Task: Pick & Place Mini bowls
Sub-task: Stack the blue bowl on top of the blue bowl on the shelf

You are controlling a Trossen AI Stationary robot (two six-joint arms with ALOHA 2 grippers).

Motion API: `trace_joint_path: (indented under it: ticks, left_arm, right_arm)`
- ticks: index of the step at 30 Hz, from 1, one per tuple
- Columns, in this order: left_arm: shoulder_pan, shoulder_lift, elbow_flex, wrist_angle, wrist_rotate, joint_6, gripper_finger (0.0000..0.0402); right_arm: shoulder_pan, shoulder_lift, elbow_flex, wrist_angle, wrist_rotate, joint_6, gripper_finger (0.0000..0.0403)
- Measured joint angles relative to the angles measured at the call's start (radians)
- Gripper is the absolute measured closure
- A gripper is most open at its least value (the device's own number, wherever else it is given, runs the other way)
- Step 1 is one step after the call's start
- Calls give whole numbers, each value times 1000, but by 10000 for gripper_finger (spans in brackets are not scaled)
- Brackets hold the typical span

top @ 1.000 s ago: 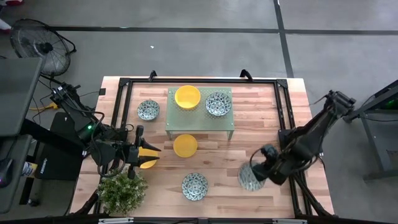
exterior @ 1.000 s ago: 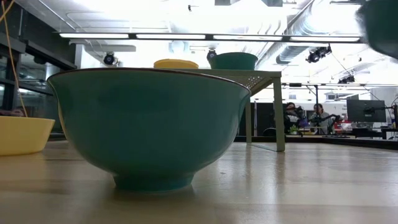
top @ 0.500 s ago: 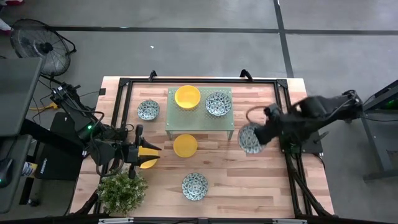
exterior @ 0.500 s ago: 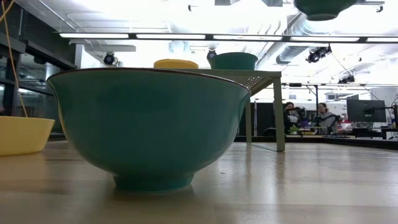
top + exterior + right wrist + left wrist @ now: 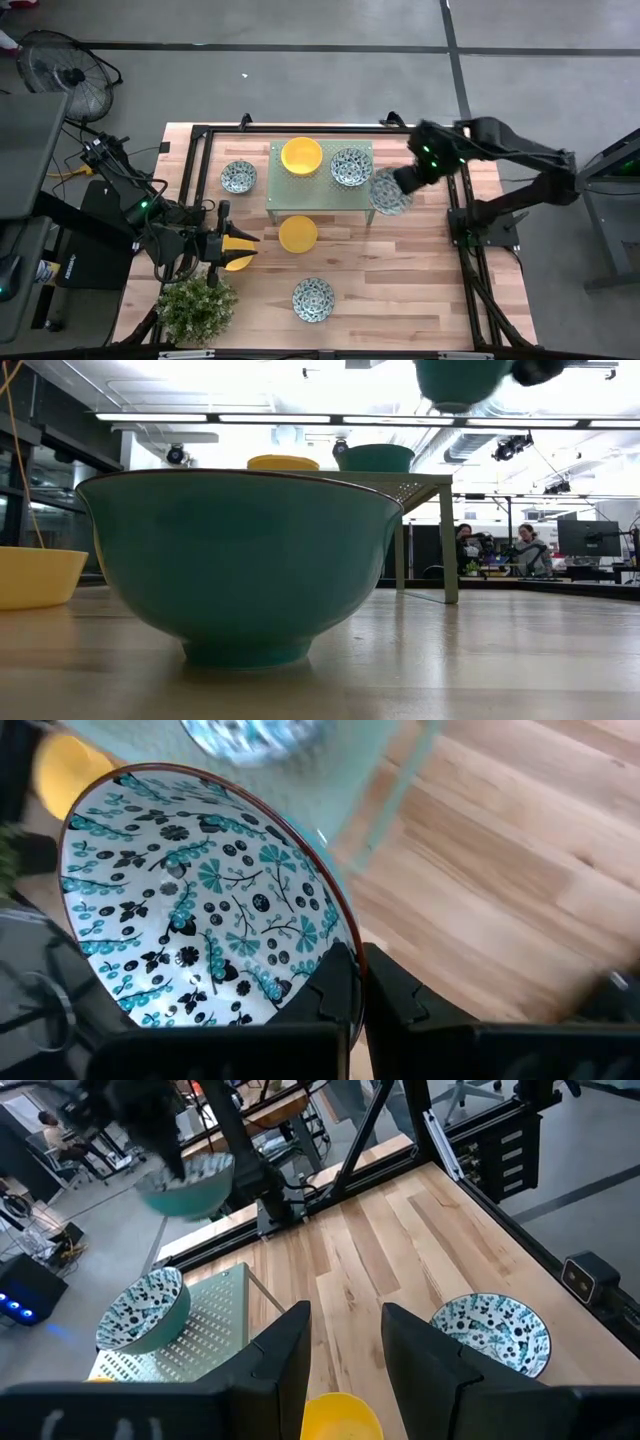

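Observation:
My right gripper (image 5: 402, 183) is shut on a white bowl with blue-green pattern (image 5: 388, 190). It hangs in the air just off the right end of the pale green stand (image 5: 320, 195), and in the low view this bowl (image 5: 458, 380) is above stand height. A yellow bowl (image 5: 301, 155) and a patterned bowl (image 5: 351, 166) sit on the stand. On the table stand a patterned bowl (image 5: 238, 177), a yellow one (image 5: 298, 233) and a patterned one (image 5: 313, 299). My left gripper (image 5: 345, 1320) waits open over a yellow bowl (image 5: 239, 263) near the left edge. My right gripper pinches the patterned bowl's rim (image 5: 340, 935), one finger (image 5: 328, 992) inside the bowl and the other (image 5: 400, 995) outside its wall. The bowl is lifted clear of table and stand, mouth roughly upward, reaching out from the fingers toward the stand.
A leafy potted plant (image 5: 195, 305) stands at the near left corner beside my left arm. A black frame (image 5: 455, 170) runs along the table's edges. Bare wood (image 5: 420, 270) lies to the right of the stand and along the near right side.
My right gripper, still shut on the patterned bowl, has carried it from the table's near right part up and toward the far edge, then leftward to the stand's right end. The bowl has stayed lifted clear throughout.

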Motion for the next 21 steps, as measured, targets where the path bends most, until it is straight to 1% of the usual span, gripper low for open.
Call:
trace_joint_path:
  ticks: [6, 10, 15, 21]
  left_arm:
    - [0, 0, 0, 20, 0, 0, 280]
    - [0, 0, 0, 20, 0, 0, 280]
    - [0, 0, 0, 20, 0, 0, 280]
    - [0, 0, 0, 18, 0, -1, 280]
  right_arm:
    - [-130, 97, 0, 184, -119, -108, 402]
    - [-188, 155, 0, 265, -154, -143, 402]
    - [-244, 202, 0, 317, -193, -153, 402]
    - [-281, 213, 0, 321, -194, -136, 402]
